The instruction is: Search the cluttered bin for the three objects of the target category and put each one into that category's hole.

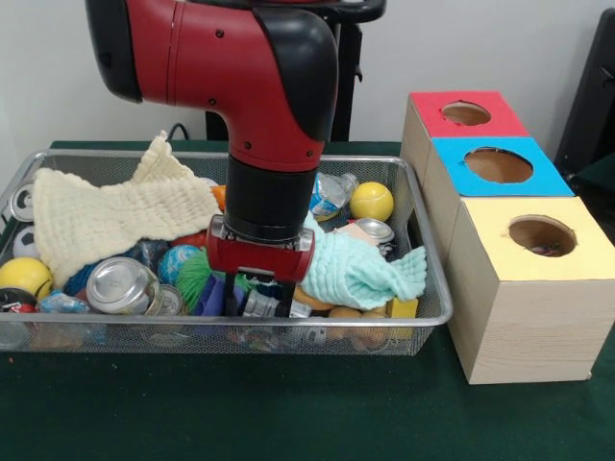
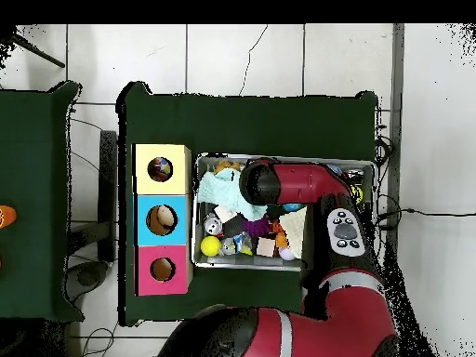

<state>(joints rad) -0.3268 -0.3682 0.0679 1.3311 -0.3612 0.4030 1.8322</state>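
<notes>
The wire mesh bin stands on the green table, full of clutter; it also shows in the overhead view. My gripper reaches down into the bin's front middle, its tips sunk among a green spiky ball and small metal pieces, just left of the mint-green cloth. The arm hides it in the overhead view. No polka-dot cloth shows in the bin. The yellow-faced cube stands right of the bin. Its round hole shows something colourful inside in the overhead view.
The cream waffle cloth drapes over the bin's left half. Cans, yellow balls and small toys lie around the gripper. The blue-faced cube and red-faced cube stand behind the yellow one.
</notes>
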